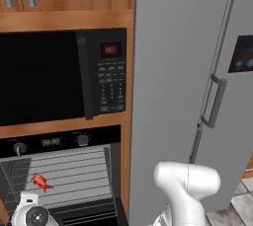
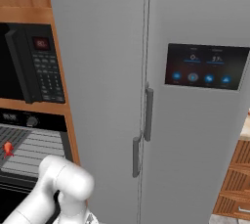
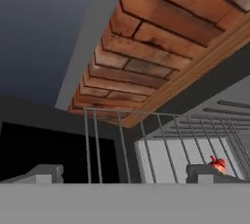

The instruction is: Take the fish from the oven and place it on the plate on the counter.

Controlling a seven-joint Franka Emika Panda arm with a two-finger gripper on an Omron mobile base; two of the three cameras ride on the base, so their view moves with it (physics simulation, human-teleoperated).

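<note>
My inspection covers the oven (image 1: 59, 170), open below the microwave. Its grey wire rack (image 1: 74, 173) carries one item: the fish (image 1: 41, 182), lying directly on the wires toward the rack's left side, red-orange, with its forked tail visible.

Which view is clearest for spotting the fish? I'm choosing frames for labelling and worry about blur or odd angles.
Left base view: evenly lit, no glare, slightly soft; the fish stands out red on the oven rack. Right base view: equally flat light, fish tiny at the left edge. Hand view: strongly tilted, coarse, fish partly behind one of the open gripper's fingertips.
</note>
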